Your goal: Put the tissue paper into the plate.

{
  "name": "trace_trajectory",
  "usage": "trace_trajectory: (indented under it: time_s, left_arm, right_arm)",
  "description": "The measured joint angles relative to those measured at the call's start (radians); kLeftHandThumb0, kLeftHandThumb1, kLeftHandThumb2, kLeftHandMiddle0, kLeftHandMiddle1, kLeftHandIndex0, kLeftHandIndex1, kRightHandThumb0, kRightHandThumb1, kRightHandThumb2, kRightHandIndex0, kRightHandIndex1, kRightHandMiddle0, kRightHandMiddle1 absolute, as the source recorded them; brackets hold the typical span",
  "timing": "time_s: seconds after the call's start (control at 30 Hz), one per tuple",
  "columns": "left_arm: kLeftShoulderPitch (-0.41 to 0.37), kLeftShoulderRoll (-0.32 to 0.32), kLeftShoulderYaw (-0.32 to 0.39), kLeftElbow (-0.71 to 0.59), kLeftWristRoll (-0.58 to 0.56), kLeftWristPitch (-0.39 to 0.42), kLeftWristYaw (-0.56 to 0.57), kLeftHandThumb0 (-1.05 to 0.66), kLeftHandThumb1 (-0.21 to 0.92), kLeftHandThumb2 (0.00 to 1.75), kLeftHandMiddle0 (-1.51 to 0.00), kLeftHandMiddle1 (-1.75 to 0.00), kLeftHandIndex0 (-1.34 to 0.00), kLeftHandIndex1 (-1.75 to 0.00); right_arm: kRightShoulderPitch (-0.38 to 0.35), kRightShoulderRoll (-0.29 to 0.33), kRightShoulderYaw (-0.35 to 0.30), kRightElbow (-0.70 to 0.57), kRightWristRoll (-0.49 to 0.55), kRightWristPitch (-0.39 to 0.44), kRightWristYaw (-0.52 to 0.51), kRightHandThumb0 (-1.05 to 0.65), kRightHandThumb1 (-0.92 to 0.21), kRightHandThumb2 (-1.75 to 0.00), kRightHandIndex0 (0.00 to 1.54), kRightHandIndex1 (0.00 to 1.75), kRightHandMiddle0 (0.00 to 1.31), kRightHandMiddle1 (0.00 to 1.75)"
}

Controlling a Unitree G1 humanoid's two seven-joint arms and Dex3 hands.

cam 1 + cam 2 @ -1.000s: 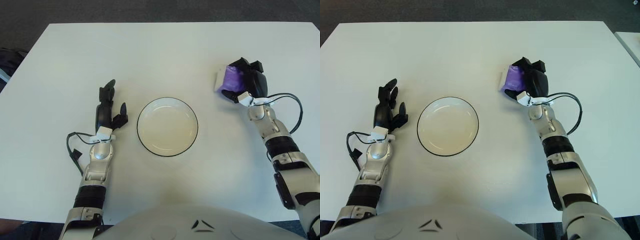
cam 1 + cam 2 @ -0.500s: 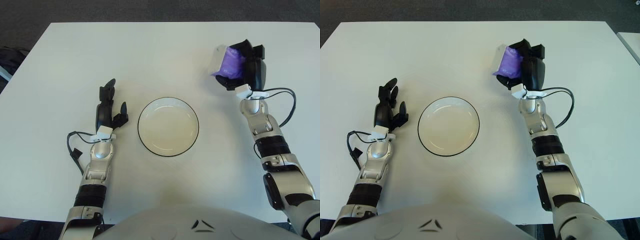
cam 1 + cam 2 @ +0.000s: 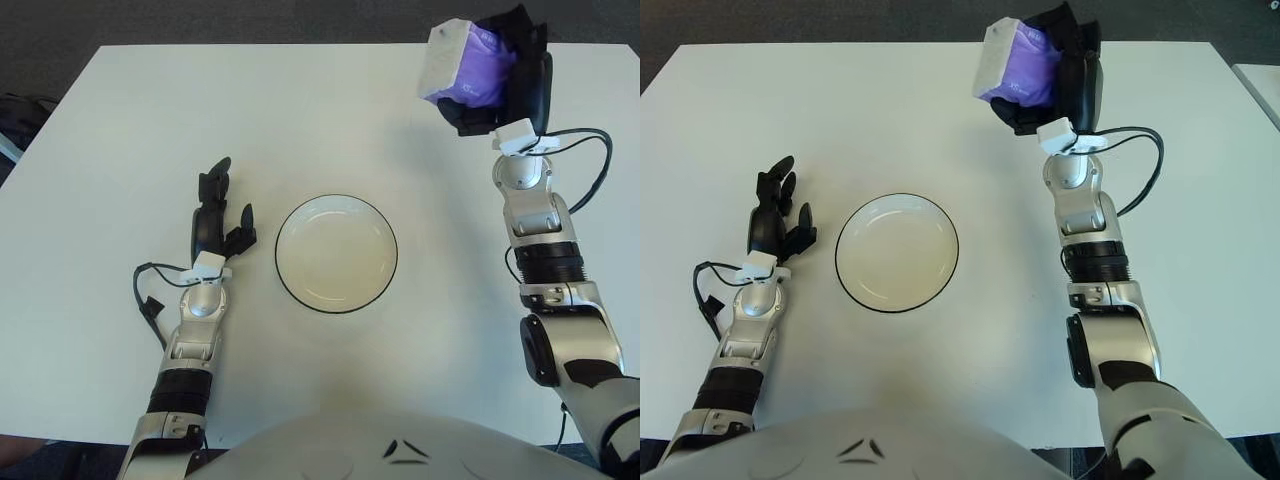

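Purple-and-white tissue paper pack [image 3: 466,68]: gripped aloft by right hand [image 3: 505,70]; to be lowered squarely over round black-rimmed white plate [image 3: 336,253] at counter centre.

Bright, even light all over the white desk [image 3: 120,120], soft and diffuse, no hot glare anywhere on it. Shadows are faint: a thin, pale one hugs the left hand [image 3: 218,218] and its forearm, and a slim dark line sits inside the plate [image 3: 336,254] rim toward 9 o'clock. The plate's glaze shows only a mild sheen. Everything on the desk reads crisp. Up at 1 o'clock the raised right hand [image 3: 500,68] and its purple tissue pack [image 3: 465,65] look slightly soft. Floor beyond the desk stays dark.
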Motion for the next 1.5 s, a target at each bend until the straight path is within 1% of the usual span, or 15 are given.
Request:
trace_trajectory:
  time_s: [0.17, 0.33, 0.5, 0.6, 0.67, 0.7, 0.87, 0.97, 1.2, 1.5]
  left_arm:
    - [0.000, 0.000, -0.001, 0.000, -0.001, 0.000, -0.001, -0.72, 0.92, 0.75, -0.31, -0.06, 0.00, -0.73]
    - [0.000, 0.000, -0.001, 0.000, -0.001, 0.000, 0.000, -0.72, 0.92, 0.75, -0.31, -0.06, 0.00, -0.73]
    - [0.000, 0.000, -0.002, 0.000, 0.000, 0.000, 0.000, -0.72, 0.92, 0.75, -0.31, -0.06, 0.00, -0.73]
    - [0.000, 0.000, -0.002, 0.000, -0.001, 0.000, 0.000, -0.72, 0.92, 0.74, -0.30, -0.05, 0.00, -0.73]
    - [0.000, 0.000, -0.003, 0.000, -0.001, 0.000, -0.001, -0.72, 0.92, 0.74, -0.30, -0.05, 0.00, -0.73]
    - [0.000, 0.000, -0.003, 0.000, -0.001, -0.001, -0.001, -0.72, 0.92, 0.74, -0.30, -0.05, 0.00, -0.72]
    - [0.001, 0.001, -0.004, -0.002, 0.000, -0.001, 0.000, -0.72, 0.92, 0.75, -0.30, -0.05, 0.00, -0.71]
    - [0.005, 0.002, -0.004, -0.005, 0.001, 0.000, 0.000, -0.72, 0.92, 0.75, -0.30, -0.05, 0.00, -0.72]
    - [0.008, 0.003, -0.004, -0.011, 0.008, 0.002, 0.001, -0.72, 0.92, 0.75, -0.30, -0.05, 0.00, -0.72]
    - [0.009, 0.003, -0.006, -0.014, 0.018, 0.004, 0.001, -0.71, 0.92, 0.75, -0.31, -0.05, 0.00, -0.72]
  right_arm:
    - [0.002, 0.027, 0.024, -0.074, 0.003, 0.059, 0.073, -0.05, -0.24, -1.40, 1.34, 1.75, 1.11, 1.75]
    - [0.020, 0.058, 0.058, -0.169, -0.023, 0.113, 0.108, -0.06, -0.25, -1.38, 1.33, 1.75, 1.09, 1.75]
    - [0.072, 0.091, 0.116, -0.256, -0.095, 0.142, 0.122, -0.05, -0.25, -1.38, 1.33, 1.75, 1.08, 1.75]
    - [0.111, 0.100, 0.148, -0.290, -0.130, 0.146, 0.131, -0.04, -0.24, -1.38, 1.33, 1.75, 1.08, 1.75]
    - [0.138, 0.097, 0.166, -0.311, -0.134, 0.147, 0.162, -0.04, -0.24, -1.38, 1.32, 1.75, 1.07, 1.75]
    - [0.152, 0.093, 0.173, -0.323, -0.134, 0.146, 0.181, -0.04, -0.22, -1.38, 1.31, 1.75, 1.06, 1.75]
    - [0.230, 0.066, 0.207, -0.385, -0.135, 0.145, 0.274, -0.04, -0.23, -1.39, 1.31, 1.75, 1.06, 1.75]
    - [0.256, 0.050, 0.217, -0.413, -0.130, 0.147, 0.334, -0.05, -0.23, -1.39, 1.30, 1.75, 1.04, 1.75]
    - [0.270, 0.023, 0.221, -0.467, -0.102, 0.154, 0.458, -0.06, -0.26, -1.36, 1.27, 1.75, 1.00, 1.75]
    - [0.288, -0.010, 0.243, -0.516, -0.078, 0.143, 0.570, -0.06, -0.28, -1.32, 1.19, 1.75, 0.94, 1.75]
